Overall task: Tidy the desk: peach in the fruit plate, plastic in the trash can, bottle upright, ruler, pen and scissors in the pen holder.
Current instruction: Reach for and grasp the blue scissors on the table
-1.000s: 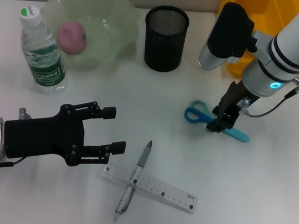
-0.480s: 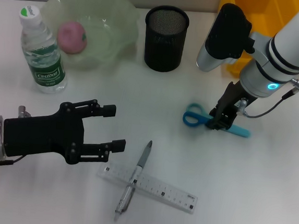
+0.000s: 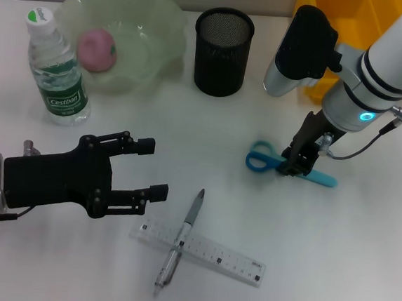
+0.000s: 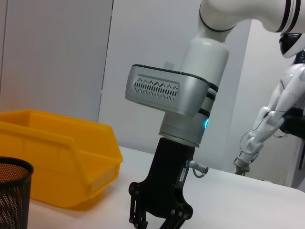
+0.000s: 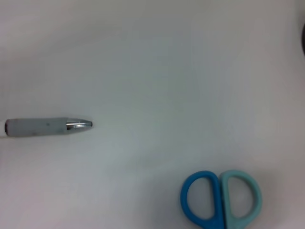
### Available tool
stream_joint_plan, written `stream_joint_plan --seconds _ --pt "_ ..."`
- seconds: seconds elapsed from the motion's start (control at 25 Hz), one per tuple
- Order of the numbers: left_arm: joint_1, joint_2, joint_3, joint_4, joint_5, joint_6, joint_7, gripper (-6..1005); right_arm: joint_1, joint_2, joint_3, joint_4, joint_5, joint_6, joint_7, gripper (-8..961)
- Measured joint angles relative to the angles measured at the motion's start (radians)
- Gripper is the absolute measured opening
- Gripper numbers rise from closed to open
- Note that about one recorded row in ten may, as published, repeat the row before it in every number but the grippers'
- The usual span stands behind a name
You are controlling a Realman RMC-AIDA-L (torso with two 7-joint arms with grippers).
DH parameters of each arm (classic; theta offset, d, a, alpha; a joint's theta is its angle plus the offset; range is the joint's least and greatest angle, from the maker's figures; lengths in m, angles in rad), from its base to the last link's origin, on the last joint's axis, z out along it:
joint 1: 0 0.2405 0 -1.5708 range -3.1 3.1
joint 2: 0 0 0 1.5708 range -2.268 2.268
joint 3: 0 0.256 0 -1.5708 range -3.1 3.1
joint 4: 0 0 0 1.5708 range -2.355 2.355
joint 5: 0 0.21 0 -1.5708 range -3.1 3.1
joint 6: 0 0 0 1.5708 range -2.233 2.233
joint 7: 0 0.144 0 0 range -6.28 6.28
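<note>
My right gripper [image 3: 294, 166] is down on the table, shut on the middle of the blue scissors [image 3: 260, 158], which lie flat. Their handles also show in the right wrist view [image 5: 221, 198]. My left gripper [image 3: 151, 169] is open and empty, low over the table just left of the pen. The grey pen [image 3: 183, 237] lies across the clear ruler [image 3: 216, 254] at the front. The pen's tip shows in the right wrist view [image 5: 47, 126]. The pink peach [image 3: 97, 49] sits in the green fruit plate [image 3: 156, 20]. The water bottle [image 3: 55, 71] stands upright. The black mesh pen holder [image 3: 222, 50] stands at the back middle.
A yellow bin [image 3: 353, 23] stands at the back right behind my right arm and also shows in the left wrist view [image 4: 62, 157]. The left wrist view shows my right arm's wrist and gripper [image 4: 159, 222] and the pen holder's rim [image 4: 12, 188].
The scissors have turned slightly under my right gripper, their handles shifting a little toward me. The right gripper has hardly moved sideways. The left gripper has hardly moved.
</note>
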Motion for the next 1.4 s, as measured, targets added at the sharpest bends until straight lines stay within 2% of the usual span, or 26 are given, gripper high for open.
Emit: stream_joint_plan --seconds 0.4,0.68,1.4 --pt "0.000 0.001 -0.002 0.000 0.000 0.003 -0.001 810 -0.011 -0.004 0.013 -0.038 0.013 -0.022 0.001 220" --pt "0.002 0.002 -0.016 0.000 0.000 0.010 -0.002 810 -0.071 -0.008 0.023 -0.156 0.037 -0.067 0.001 219" --pt "-0.001 0.003 -0.017 0.001 -0.001 0.018 -0.002 810 -0.081 -0.009 0.016 -0.132 0.035 -0.081 0.000 201"
